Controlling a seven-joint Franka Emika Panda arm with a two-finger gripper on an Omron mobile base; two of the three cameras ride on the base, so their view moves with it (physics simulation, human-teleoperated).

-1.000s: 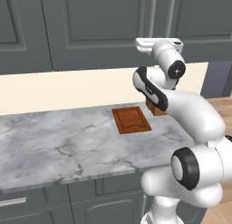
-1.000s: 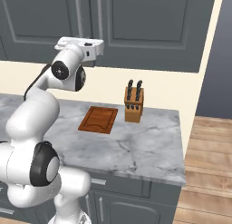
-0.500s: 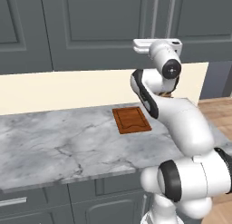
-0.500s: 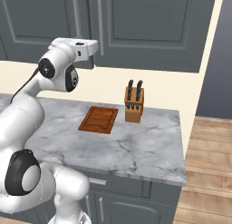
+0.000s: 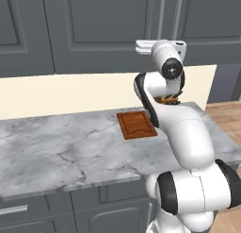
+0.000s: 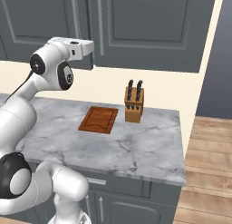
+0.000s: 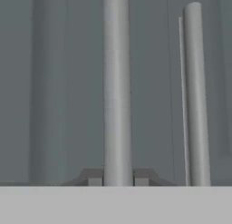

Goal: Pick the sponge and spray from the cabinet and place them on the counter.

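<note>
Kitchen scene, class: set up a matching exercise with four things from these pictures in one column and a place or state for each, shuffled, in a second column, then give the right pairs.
Column one:
1. cutting board
2. knife block
3. cabinet doors
4. gripper

Column two:
A. shut on a vertical silver handle
B. left one ajar, above the counter
C. lying flat on the marble
D. upright near the wall, right of the board in the right base view

Pairs: 1-C, 2-D, 3-B, 4-A

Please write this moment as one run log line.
phase: opening cabinet | gripper: shut on left handle | doors: left ajar, right closed | counter: cutting board, knife block
</note>
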